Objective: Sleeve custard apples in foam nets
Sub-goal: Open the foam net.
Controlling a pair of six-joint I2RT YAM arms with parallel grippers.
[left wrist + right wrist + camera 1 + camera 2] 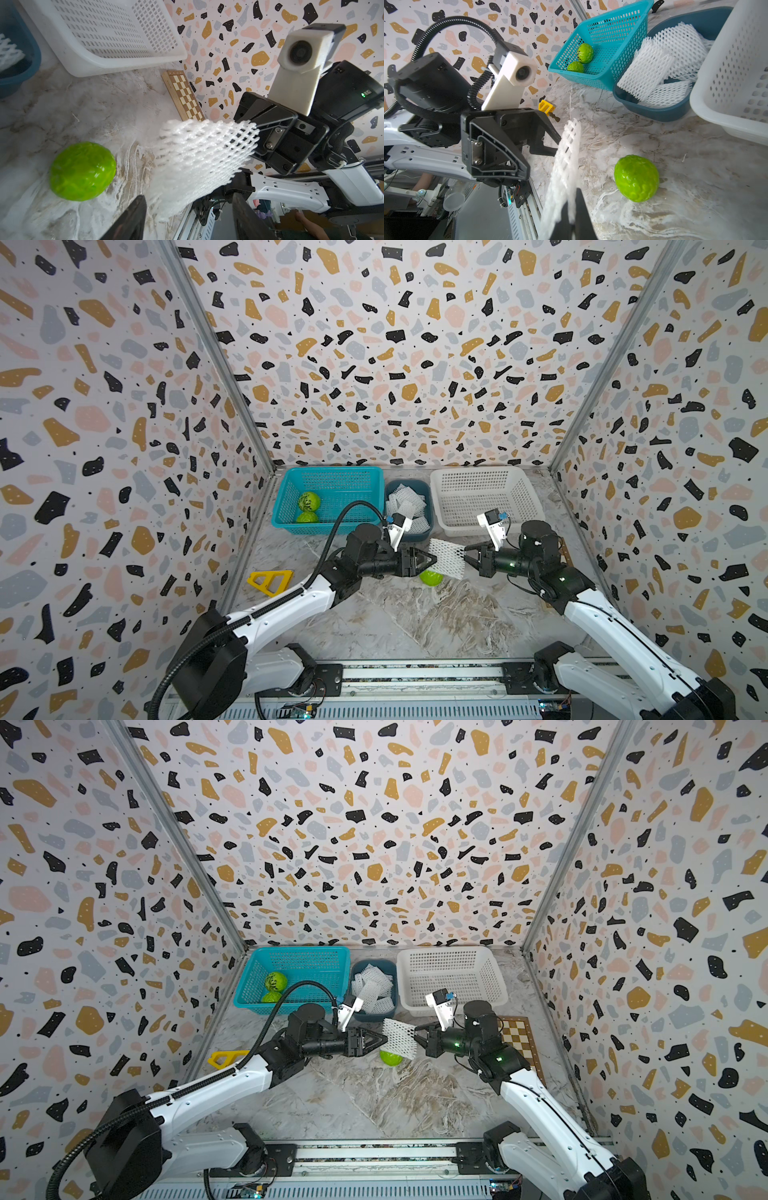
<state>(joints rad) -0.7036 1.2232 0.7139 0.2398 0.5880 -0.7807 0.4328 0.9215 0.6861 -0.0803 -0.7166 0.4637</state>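
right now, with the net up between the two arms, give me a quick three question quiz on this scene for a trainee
1. True or false: the right gripper is shut on the foam net.
2. How many custard apples lie in the teal basket? A one, B two, C three.
3. Fill in: the loose custard apple lies on the marble ___.
Key: 1 true. 2 B. 3 table.

My right gripper (468, 555) is matt black plastic; the foam net (446, 558) soft white mesh; the custard apple (82, 171) glossy, bumpy; the worktop (415, 614) smooth, marble-patterned.
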